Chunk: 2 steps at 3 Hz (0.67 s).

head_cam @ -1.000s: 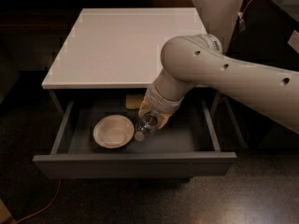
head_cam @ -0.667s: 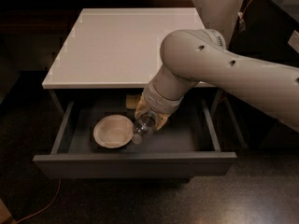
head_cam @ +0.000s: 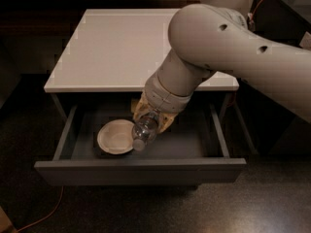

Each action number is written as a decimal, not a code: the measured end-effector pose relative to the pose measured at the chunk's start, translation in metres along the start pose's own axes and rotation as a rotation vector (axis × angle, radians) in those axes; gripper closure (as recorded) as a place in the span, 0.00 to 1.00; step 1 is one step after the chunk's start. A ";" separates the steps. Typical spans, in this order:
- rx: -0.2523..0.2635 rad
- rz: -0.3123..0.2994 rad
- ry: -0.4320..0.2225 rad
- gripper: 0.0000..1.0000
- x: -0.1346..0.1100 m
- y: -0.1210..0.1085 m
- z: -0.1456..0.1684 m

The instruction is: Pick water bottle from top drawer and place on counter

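- The water bottle (head_cam: 144, 132) is held tight in the claw (head_cam: 148, 120), tilted, cap down, just right of the bowl (head_cam: 114, 137).
- It has been lifted a little and brought closer to the bowl; its cap is now seen over the bowl's rim.
- It is still kept over the top drawer (head_cam: 141, 171), so the tabletop (head_cam: 121, 47) behind the bowl has not been reached yet.

I see glossy white counter (head_cam: 112, 52) at 12 o'clock, top drawer (head_cam: 141, 171) pulled open at 6 o'clock, white bowl (head_cam: 115, 137) on its floor at 9 o'clock, my gripper (head_cam: 151, 118) over drawer centre clamping tilted water bottle (head_cam: 144, 131), dark floor (head_cam: 272, 198) beneath.
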<state>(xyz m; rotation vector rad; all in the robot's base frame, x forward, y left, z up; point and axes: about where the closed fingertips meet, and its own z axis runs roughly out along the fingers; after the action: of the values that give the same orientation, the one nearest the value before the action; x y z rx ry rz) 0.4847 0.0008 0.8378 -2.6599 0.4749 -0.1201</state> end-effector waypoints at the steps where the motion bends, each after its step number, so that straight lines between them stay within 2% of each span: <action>1: 0.008 -0.024 -0.011 1.00 0.003 -0.012 -0.026; 2: 0.023 -0.019 -0.007 1.00 0.026 -0.023 -0.043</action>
<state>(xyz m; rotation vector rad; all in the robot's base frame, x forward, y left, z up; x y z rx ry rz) 0.5097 -0.0064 0.8864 -2.6421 0.4433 -0.1207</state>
